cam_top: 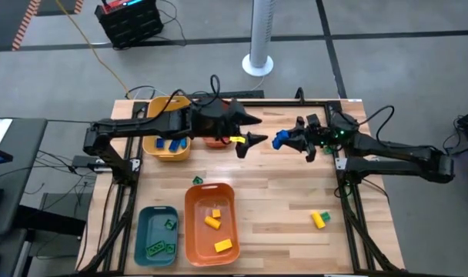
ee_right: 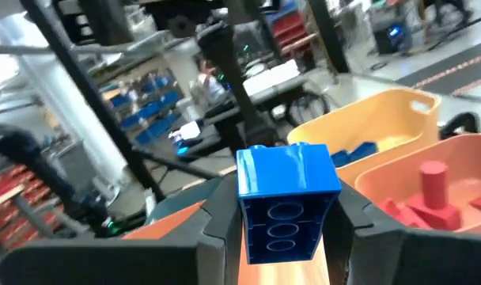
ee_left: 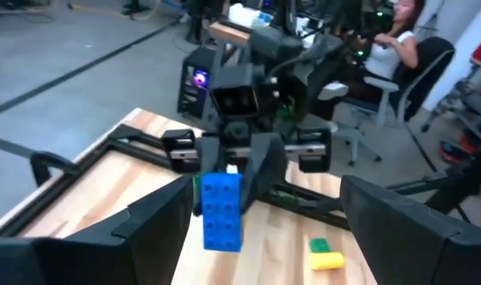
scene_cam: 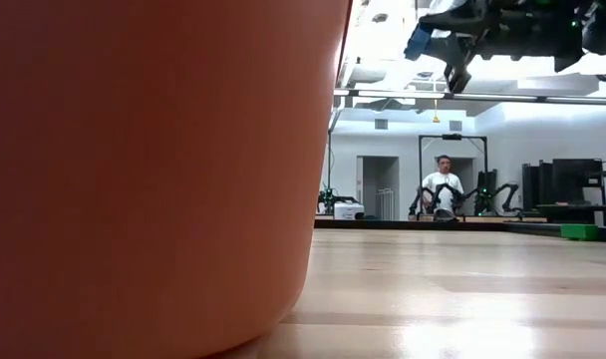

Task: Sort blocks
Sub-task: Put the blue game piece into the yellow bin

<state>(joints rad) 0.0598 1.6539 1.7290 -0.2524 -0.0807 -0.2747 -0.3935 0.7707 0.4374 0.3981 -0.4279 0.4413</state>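
My right gripper (cam_top: 286, 141) reaches in from the table's right, high over the middle of the far half, and is shut on a blue block (cam_top: 279, 141). My left gripper (cam_top: 255, 129) faces it from the left, level and wide open, with nothing between its fingers; the blue block (ee_left: 221, 210) hangs just ahead of its fingers. On the table to the near right, a yellow block and a green block (cam_top: 319, 219) lie side by side. A lone green block (cam_top: 197, 181) lies near the orange bin. My right gripper pinches the blue block by its two long sides (ee_right: 244, 214) between its two fingers. The fingers come level from the table's right. The block stands on end, its studded face (ee_left: 221, 198) toward my left gripper and its hollow underside (ee_right: 284, 229) toward my right wrist, lifted clear of the table.
A yellow bin (cam_top: 168, 145) with blue blocks and an orange bin (ee_right: 446, 190) with red pieces stand under my left arm at the far left. Near the front stand an orange bin (cam_top: 211, 225) with yellow blocks and a teal bin (cam_top: 155, 235) with green ones. A person sits beyond the table.
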